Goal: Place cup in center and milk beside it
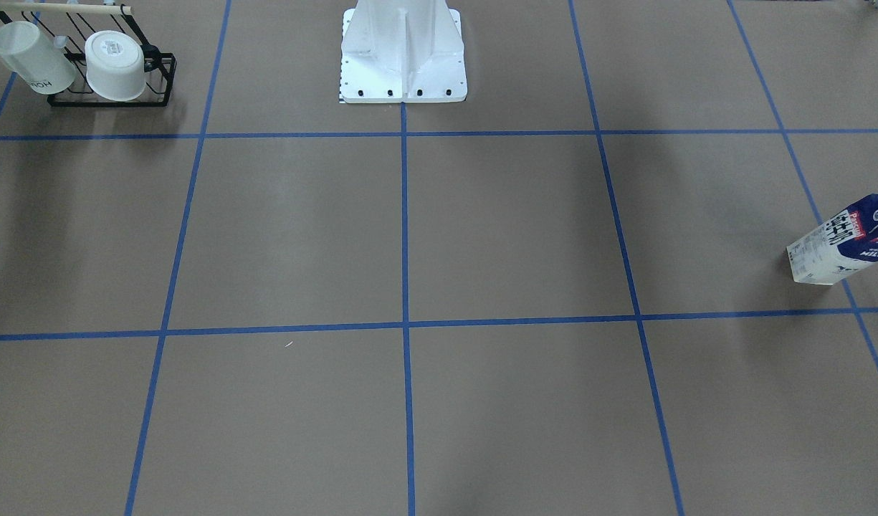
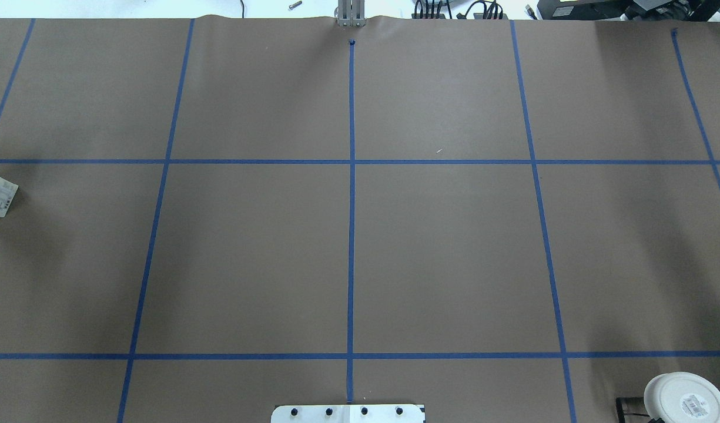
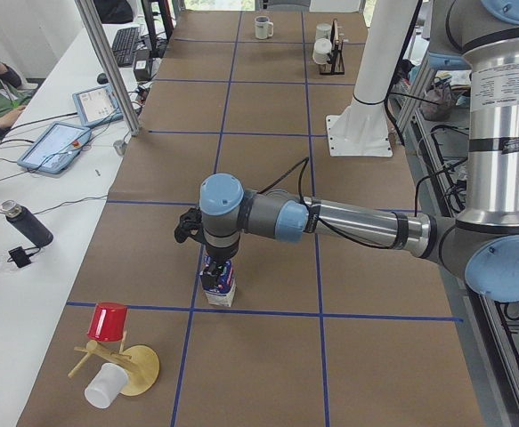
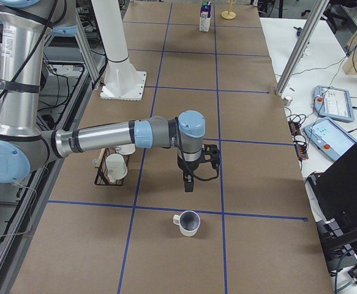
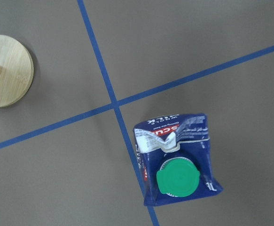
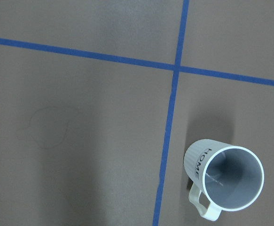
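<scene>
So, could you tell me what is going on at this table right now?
The left gripper is just over the top of the milk carton at one end of the table; the right gripper hangs near the cup at the other end. Both things stand on the table, neither at the center yet. I cannot tell whether the grippers are open.

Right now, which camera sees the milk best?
The left wrist camera: the milk is big, seen from above, green cap clear. Front view shows it small at the edge, overhead only a corner, side views small; right wrist, nothing.
</scene>
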### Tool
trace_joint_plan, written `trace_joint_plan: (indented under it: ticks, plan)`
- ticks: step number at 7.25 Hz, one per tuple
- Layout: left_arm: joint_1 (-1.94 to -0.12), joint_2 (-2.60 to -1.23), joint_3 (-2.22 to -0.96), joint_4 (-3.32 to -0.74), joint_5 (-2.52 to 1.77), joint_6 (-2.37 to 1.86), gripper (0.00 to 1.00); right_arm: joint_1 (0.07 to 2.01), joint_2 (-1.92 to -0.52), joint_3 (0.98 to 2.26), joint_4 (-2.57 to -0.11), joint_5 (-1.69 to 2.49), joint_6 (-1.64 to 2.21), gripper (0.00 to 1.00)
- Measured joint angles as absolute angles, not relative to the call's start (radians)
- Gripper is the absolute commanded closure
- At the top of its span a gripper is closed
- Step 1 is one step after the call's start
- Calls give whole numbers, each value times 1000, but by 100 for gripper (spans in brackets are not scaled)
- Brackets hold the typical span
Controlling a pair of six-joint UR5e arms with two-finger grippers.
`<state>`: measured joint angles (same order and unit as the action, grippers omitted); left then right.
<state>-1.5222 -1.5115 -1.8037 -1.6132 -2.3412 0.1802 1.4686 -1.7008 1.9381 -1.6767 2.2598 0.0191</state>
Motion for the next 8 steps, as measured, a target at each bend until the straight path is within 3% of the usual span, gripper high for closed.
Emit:
trace_joint_plan:
  ticks: [4,6,8]
  plan:
    - [-1524,-1554,-1818,-1704,-2344,172,1,1469,-1608,1926,-1648,2250,20,0]
    - [-1524,-1558,-1816,-1735,-2346,163,1,1469,-1629,1909,-1617,2235,15,0]
    - [-1524,-1560,-1817,-1744,-2346,159,1,1470,-1699,1802,-1431,2230,33,3]
